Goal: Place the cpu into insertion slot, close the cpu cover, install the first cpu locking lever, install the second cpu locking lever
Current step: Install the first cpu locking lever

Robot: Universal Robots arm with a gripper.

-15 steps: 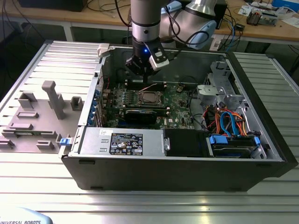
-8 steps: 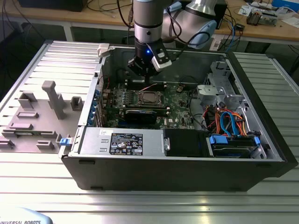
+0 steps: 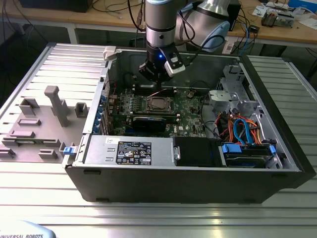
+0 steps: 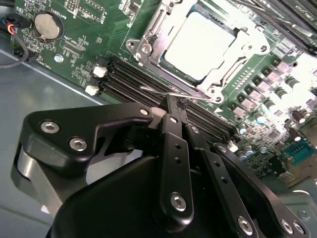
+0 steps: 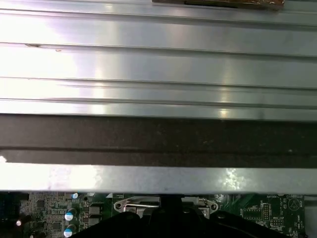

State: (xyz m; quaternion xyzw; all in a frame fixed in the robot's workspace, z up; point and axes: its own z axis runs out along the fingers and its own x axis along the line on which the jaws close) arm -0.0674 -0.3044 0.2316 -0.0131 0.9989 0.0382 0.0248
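An open computer case (image 3: 198, 183) lies on a ribbed metal table (image 3: 148, 218), with its near wall facing the exterior view. A grey power supply box (image 3: 129, 150) sits against that near wall, and blue and orange cables (image 3: 242, 129) bunch at the exterior view's right. The green circuit board (image 3: 190, 106) covers the far floor of the case. The arm (image 3: 160, 25) comes down from the far side, and its gripper (image 3: 157, 74) hangs inside the case just beyond the insertion slot (image 3: 149, 105).

In the second wrist view the cpu (image 4: 198, 44) lies flat in the insertion slot (image 4: 141, 48), dull silver top up. The cpu cover (image 4: 245, 37) is folded down over it, its window framing the chip. The gripper (image 4: 176, 103) has its fingers pressed together, clenched. Its tip is at a thin wire locking lever (image 4: 198, 95) that runs along the slot's edge beside the long black card slots (image 4: 129, 79). I cannot tell whether the wire is pinched. A round coin battery (image 4: 48, 26) sits well apart on the board.
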